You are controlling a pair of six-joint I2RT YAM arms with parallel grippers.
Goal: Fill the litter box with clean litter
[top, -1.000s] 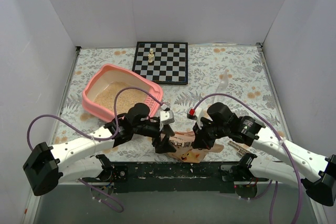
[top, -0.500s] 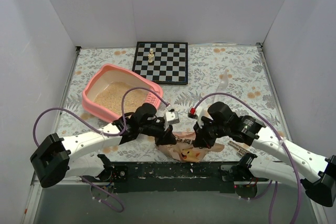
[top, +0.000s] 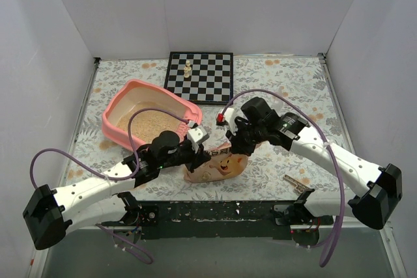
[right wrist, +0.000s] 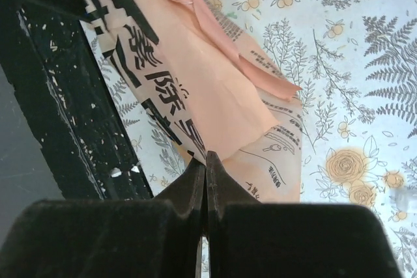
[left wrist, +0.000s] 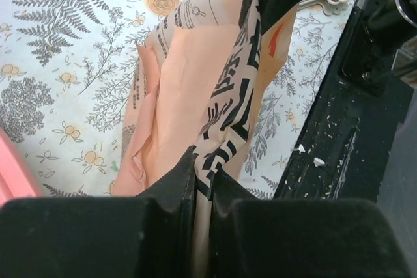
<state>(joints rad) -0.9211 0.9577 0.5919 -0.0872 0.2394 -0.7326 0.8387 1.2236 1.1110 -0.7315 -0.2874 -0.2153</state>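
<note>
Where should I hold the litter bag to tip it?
By its flattened edges, from opposite ends, as now: the left end effector pinches the litter bag at the end nearest the litter box, the right end effector the other. The limp body offers nothing firmer.

The litter box (top: 120, 136) is smooth plastic, the clean litter (top: 148, 124) grainy — the bag (top: 221, 166) creased, matt.

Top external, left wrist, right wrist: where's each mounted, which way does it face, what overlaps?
Top external: above and behind the bases, looking down at the table; shows left arm, right arm, litter box, chessboard, bag.
Left wrist: on the left arm, looking past the left gripper, shut on the bag; own fingers show.
Right wrist: likewise past the right gripper, also shut on the bag.
Shared: all three see bag and table.
</note>
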